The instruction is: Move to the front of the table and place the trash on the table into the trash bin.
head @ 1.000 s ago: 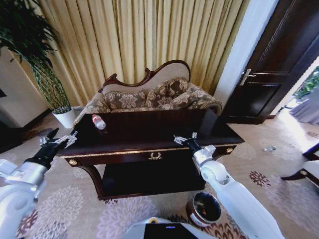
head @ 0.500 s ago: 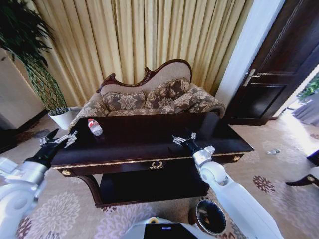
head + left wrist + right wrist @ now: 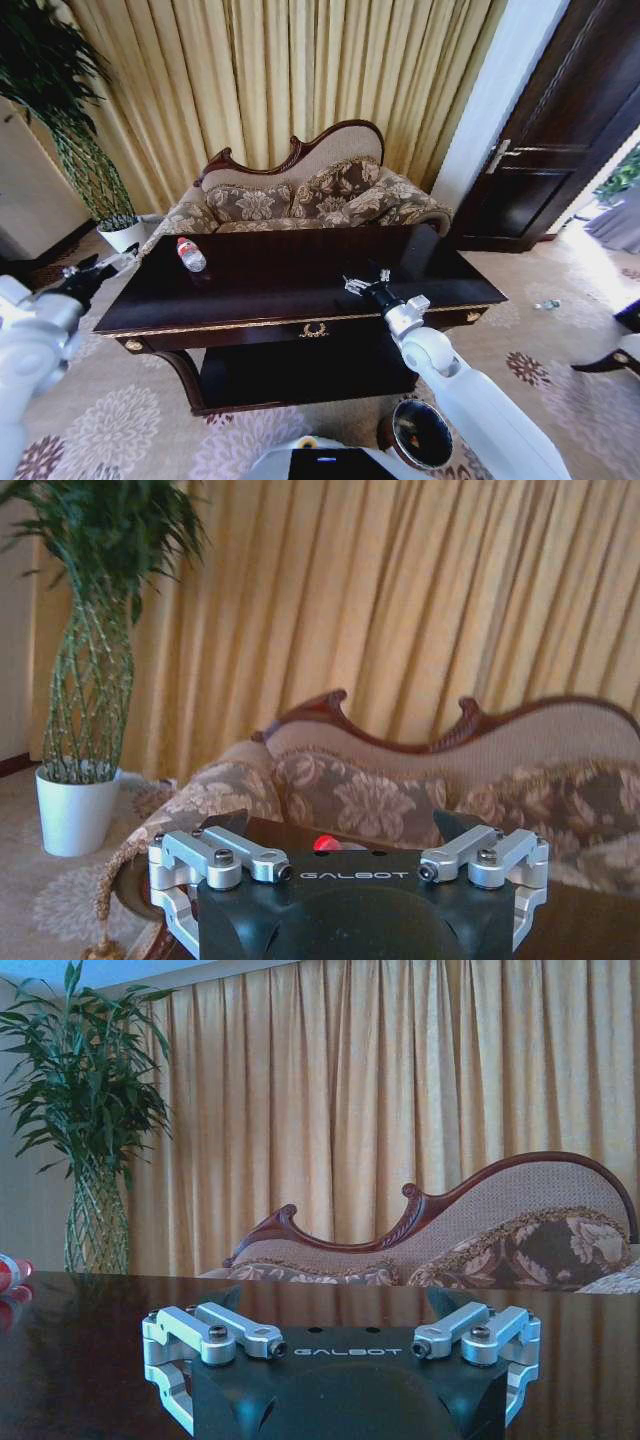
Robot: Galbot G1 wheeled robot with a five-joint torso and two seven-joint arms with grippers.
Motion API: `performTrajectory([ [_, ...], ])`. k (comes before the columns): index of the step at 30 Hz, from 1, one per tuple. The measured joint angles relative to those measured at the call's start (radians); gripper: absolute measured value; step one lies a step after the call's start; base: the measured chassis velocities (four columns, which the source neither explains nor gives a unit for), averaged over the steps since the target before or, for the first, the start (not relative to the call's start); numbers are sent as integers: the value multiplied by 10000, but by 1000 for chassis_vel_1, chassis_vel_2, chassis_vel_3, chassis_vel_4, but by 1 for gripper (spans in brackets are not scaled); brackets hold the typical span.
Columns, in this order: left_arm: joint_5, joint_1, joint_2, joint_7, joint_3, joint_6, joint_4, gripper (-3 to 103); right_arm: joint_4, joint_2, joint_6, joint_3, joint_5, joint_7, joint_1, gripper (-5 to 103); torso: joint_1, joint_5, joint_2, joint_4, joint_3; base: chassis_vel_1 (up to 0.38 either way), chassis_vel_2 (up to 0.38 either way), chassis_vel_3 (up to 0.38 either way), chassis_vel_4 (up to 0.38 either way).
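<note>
The table (image 3: pixel 300 300) stretches across the head view, long, glossy and dark brown with a gold emblem at its front. The trash, a plastic bottle, can be made out on its top. The trash bin (image 3: pixel 420 435), small, round and dark, stands on the carpet at the table's front right, beside my right arm. My right gripper (image 3: pixel 362 282) hovers open just over the tabletop (image 3: pixel 80 1340) near its front middle, its jaws spread wide in the right wrist view (image 3: pixel 335 1300). My left gripper (image 3: pixel 105 262) is open off the table's left end, empty (image 3: pixel 340 830).
The small plastic bottle (image 3: pixel 190 254) with a red cap lies on the table's left part. A patterned sofa (image 3: pixel 300 195) stands behind the table before gold curtains. A potted plant (image 3: pixel 115 215) is at the far left, a dark door (image 3: pixel 560 130) at the right.
The camera has moved closer, so the table and bin sit differently in the view. My left arm has drawn back toward the left edge. The right gripper keeps its place over the table.
</note>
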Motion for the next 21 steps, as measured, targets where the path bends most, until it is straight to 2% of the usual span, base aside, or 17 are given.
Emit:
performTrajectory([
  [2,-277,-241,771,-152,167,310,367,100,7,54,-26,-116,0,-1,27,100,0,0,0,0,0,0,0,0,0],
  [3,-277,-241,771,-152,167,310,367,100,7,54,-26,-116,0,-1,27,100,0,0,0,0,0,0,0,0,0],
  [5,-391,-524,1564,-173,489,353,892,100,-26,99,-26,-180,-4,-14,55,100,1,0,0,3,1,0,0,0,0],
  [6,-391,-524,1564,-173,489,353,892,100,-26,99,-26,-180,-4,-14,55,100,1,0,0,3,1,0,0,0,0],
  [8,-503,-1126,2235,-157,1113,279,1502,100,-64,124,-26,-190,-8,-35,65,100,1,-1,0,0,0,0,0,0,0],
  [11,-524,-1426,2438,-160,1514,204,1734,100,-72,128,-26,-191,-8,-43,66,100,1,2,-1,1,1,0,0,0,0],
  [14,-523,-2463,2723,-255,2743,49,2291,100,-72,95,-26,-147,34,-50,70,100,0,0,0,-1,1,0,0,0,0],
  [15,-523,-2463,2723,-255,2743,49,2291,100,-72,95,-26,-147,34,-50,70,100,0,0,0,-1,1,0,0,0,0],
  [17,-723,-3314,2680,-708,3552,75,2505,100,-82,69,-26,-83,64,-49,71,100,1,-5,0,2,1,0,0,0,0],
  [18,-723,-3314,2680,-708,3552,75,2505,100,-82,69,-26,-83,64,-49,71,100,1,-5,0,2,1,0,0,0,0],
  [21,-1807,-4501,2492,-1992,4600,328,2662,100,-179,48,-26,-42,98,-61,88,100,1,-1,-1,2,1,0,0,0,0],
])
